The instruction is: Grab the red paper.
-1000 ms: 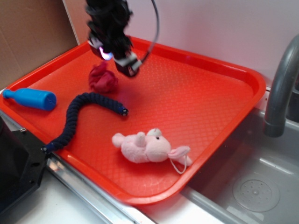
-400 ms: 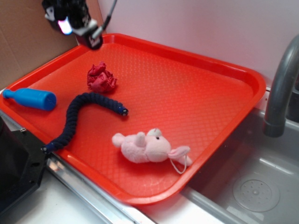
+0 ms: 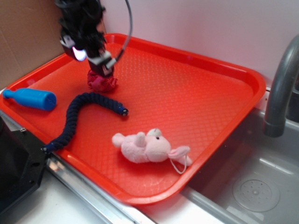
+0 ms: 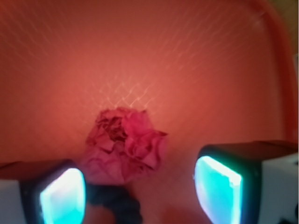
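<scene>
Since the earlier frame the tool (image 3: 100, 65) has swung from the tray's far left corner back toward the middle and down, and now hangs just above the red paper (image 3: 102, 82). The wad itself has not shifted. It lies on the orange-red tray (image 3: 196, 98), in the far left part, crumpled and darker than the plastic under it. In the wrist view the red paper (image 4: 125, 145) sits between the two glowing pads (image 4: 63, 196), nearer the left one, with tray showing on either side; the tool (image 4: 140, 186) is spread wide and holds nothing. The pads do not touch the tray.

Just in front of the wad curves a dark blue braided rope (image 3: 79, 116), its capped end pointing toward the tray's middle; part of the rope (image 4: 117, 205) shows at the wrist view's lower edge. A blue bottle-shaped toy (image 3: 32, 98) lies on its side near the left rim. A pink plush animal (image 3: 147, 147) lies near the front edge, well apart from the paper. Right of the tray are a grey sink (image 3: 252, 182) and faucet (image 3: 280, 84).
</scene>
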Robot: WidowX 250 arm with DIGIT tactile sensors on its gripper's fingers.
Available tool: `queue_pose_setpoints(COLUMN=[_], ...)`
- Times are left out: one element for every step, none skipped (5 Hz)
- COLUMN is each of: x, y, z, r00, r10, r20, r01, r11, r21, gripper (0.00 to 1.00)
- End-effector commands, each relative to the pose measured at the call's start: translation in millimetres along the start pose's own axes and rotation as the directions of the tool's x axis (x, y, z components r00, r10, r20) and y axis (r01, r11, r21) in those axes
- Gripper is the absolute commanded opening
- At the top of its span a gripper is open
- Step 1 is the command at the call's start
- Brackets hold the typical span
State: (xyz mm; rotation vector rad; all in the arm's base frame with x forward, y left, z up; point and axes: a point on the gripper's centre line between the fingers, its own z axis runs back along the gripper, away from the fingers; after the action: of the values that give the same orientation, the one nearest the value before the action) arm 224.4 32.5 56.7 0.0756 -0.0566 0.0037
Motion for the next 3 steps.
queue_pose_setpoints(x=[9.1, 10.1, 11.6], y=[-10.2, -19.7, -21.3], z=[-55.9, -61.2, -47.8], r00=[0.998, 0.997, 0.998], r10=[-0.03, -0.043, -0.046], r20=[-0.051, -0.059, -0.038], r01=[0.03, 0.043, 0.045], r11=[1.0, 0.999, 0.999], r21=[0.004, 0.007, -0.01], gripper=[1.0, 0.0, 0.0])
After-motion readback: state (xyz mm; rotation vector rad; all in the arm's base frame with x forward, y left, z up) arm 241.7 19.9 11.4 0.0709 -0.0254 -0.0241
